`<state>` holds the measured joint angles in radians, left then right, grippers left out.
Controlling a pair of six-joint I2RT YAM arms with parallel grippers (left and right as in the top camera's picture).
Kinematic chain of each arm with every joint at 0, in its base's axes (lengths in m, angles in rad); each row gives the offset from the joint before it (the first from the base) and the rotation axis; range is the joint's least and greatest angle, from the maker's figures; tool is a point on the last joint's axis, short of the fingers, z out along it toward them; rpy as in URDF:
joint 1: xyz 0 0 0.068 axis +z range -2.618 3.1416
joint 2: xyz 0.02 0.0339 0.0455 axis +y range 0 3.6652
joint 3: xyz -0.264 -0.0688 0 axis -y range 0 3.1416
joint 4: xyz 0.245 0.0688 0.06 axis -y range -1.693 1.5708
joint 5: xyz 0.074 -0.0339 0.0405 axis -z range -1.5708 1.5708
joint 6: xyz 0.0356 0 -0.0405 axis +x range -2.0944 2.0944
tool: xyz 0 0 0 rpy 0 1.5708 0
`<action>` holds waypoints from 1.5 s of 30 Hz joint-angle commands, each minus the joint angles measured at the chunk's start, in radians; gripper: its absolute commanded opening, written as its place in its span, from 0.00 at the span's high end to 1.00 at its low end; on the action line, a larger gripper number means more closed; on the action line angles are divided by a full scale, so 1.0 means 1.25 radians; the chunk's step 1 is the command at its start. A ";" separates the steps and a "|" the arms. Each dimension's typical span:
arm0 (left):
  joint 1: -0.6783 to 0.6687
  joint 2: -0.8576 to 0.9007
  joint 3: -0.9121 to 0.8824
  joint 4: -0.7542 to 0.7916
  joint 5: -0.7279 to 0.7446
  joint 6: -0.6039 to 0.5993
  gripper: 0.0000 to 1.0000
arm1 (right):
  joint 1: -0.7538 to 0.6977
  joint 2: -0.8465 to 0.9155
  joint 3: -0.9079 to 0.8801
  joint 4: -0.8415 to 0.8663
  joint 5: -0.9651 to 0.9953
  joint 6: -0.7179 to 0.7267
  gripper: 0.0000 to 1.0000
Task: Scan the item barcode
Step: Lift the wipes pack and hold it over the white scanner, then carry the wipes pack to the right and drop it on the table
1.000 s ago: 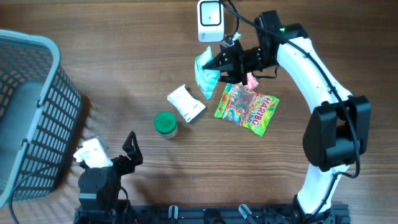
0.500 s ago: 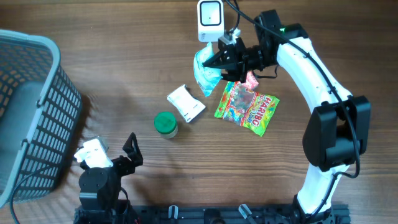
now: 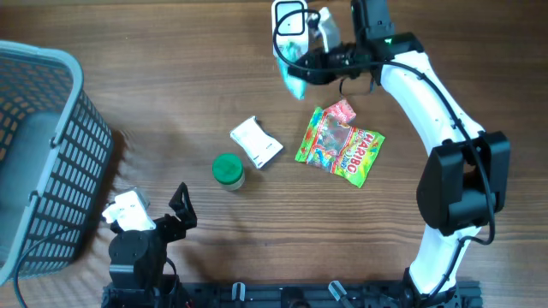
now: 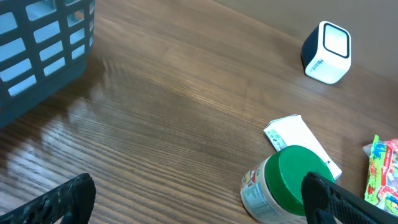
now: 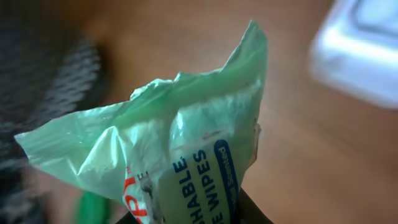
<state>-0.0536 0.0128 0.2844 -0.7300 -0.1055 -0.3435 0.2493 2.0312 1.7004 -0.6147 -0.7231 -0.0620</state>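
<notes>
At the far edge of the table, just in front of the scanner (image 3: 289, 21), the right gripper (image 3: 315, 60) pinches the wipes pack (image 5: 186, 143) by its lower end, jaws narrowed onto the film. The pack looks light, soft and crinkly. It likely sags, and its glossy wrap may slip, so a hold on the fuller body, clear of the barcode (not visible here), seems safest. The left gripper (image 3: 178, 208) sits wide open and empty beside the basket (image 3: 51, 128).
</notes>
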 commanded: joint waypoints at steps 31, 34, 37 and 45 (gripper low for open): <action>-0.001 -0.005 -0.002 0.002 0.012 -0.004 0.00 | 0.079 0.333 0.326 0.402 0.519 0.343 0.95; -0.001 -0.005 -0.002 0.002 0.013 -0.004 0.00 | 0.079 0.333 0.332 0.370 0.519 0.345 0.95; -0.001 -0.005 -0.002 0.002 0.012 -0.004 0.00 | 0.077 0.321 0.375 0.270 0.519 0.343 0.95; -0.001 -0.005 -0.002 0.002 0.012 -0.004 0.00 | 0.045 0.129 0.410 -0.069 0.753 0.342 0.95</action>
<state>-0.0536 0.0132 0.2844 -0.7300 -0.1024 -0.3435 0.3367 2.3444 2.1727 -0.6331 0.0261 0.3592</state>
